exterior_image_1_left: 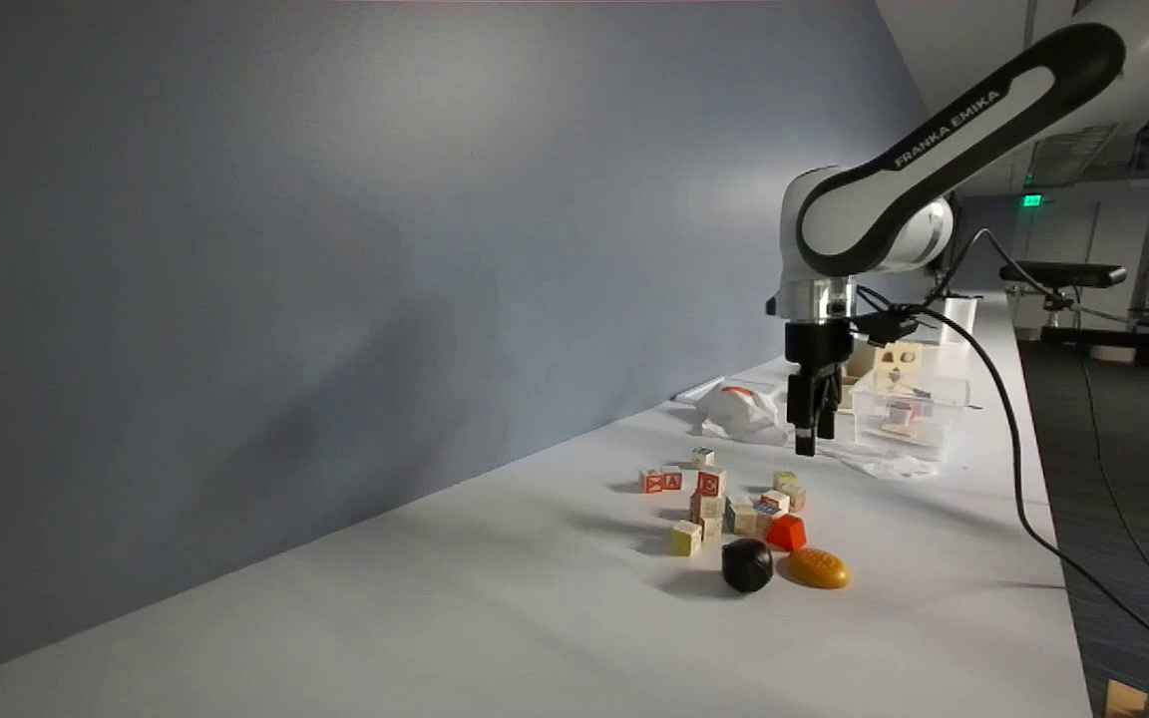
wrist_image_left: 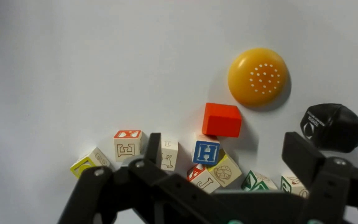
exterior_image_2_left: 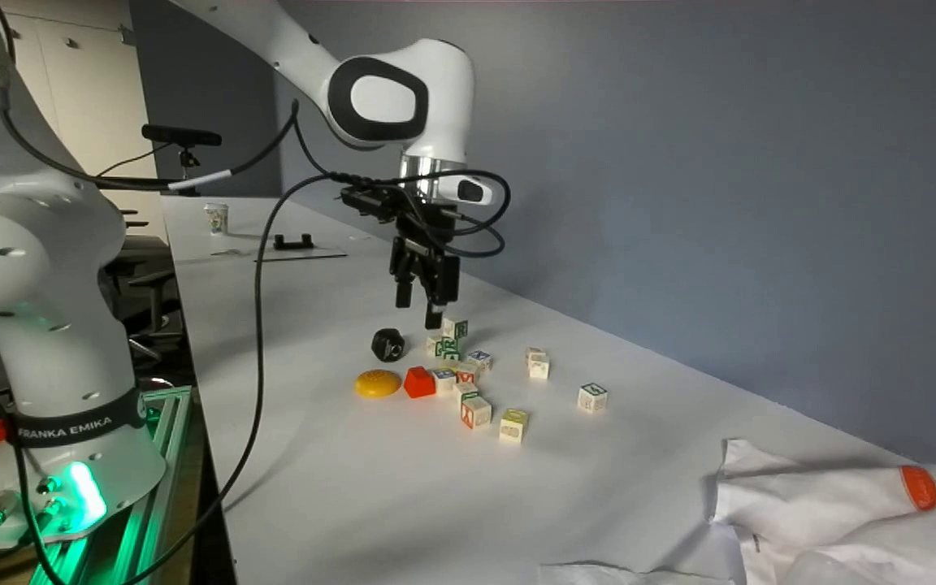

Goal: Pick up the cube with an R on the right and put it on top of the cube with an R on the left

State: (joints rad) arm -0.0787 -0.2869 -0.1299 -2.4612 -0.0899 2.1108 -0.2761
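Observation:
The cubes are small wooden letter blocks. In an exterior view, a cube with a green R [exterior_image_2_left: 456, 328] stands at the far end of the cluster, just beyond my gripper [exterior_image_2_left: 418, 313]. A lone cube [exterior_image_2_left: 592, 397] to the right bears a dark green letter on top that looks like an R. It also seems to show in an exterior view [exterior_image_1_left: 702, 457], its letter unreadable. My gripper [exterior_image_1_left: 816, 444] is open and empty, pointing down above the table. In the wrist view the fingers of my gripper [wrist_image_left: 223, 137] are wide apart. No R is readable there; lower cubes are partly hidden.
Several other letter cubes lie close together, including an H cube [wrist_image_left: 207, 152]. A red block [wrist_image_left: 222, 120], a yellow dome [wrist_image_left: 257, 77] and a black faceted ball [wrist_image_left: 331, 127] lie beside them. A white bag [exterior_image_2_left: 834, 504] and a clear bin [exterior_image_1_left: 909, 414] stand on the table.

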